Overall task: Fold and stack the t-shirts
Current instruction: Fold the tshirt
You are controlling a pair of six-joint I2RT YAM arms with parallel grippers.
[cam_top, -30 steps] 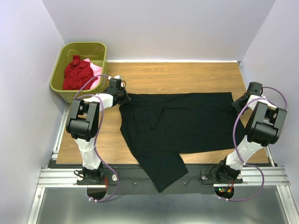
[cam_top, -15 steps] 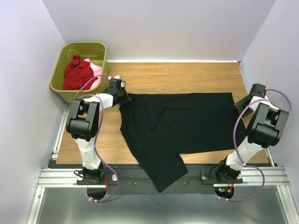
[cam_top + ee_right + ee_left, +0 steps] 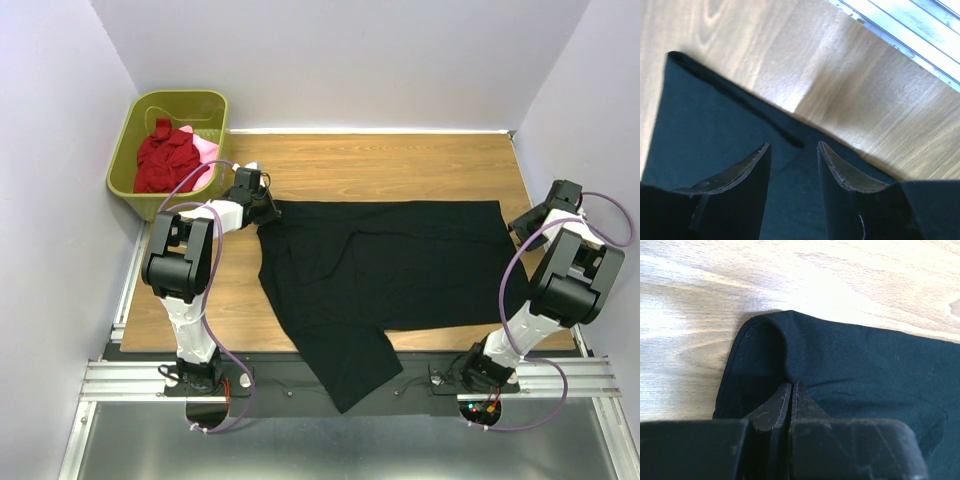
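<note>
Lying spread across the wooden table (image 3: 400, 160), the black t-shirt (image 3: 390, 265) reaches from the left arm to the right, with one part draped over the near edge. The left gripper (image 3: 791, 395) is pinched tight on a ridge of cloth at the shirt's far-left corner. The right gripper (image 3: 792, 145) stands about half open over the shirt's right hem — nothing between its fingers. At the far-left corner the olive-green basket (image 3: 128, 130) holds 2 more — a dark red t-shirt (image 3: 165, 155) and a pink t-shirt (image 3: 206, 148).
</note>
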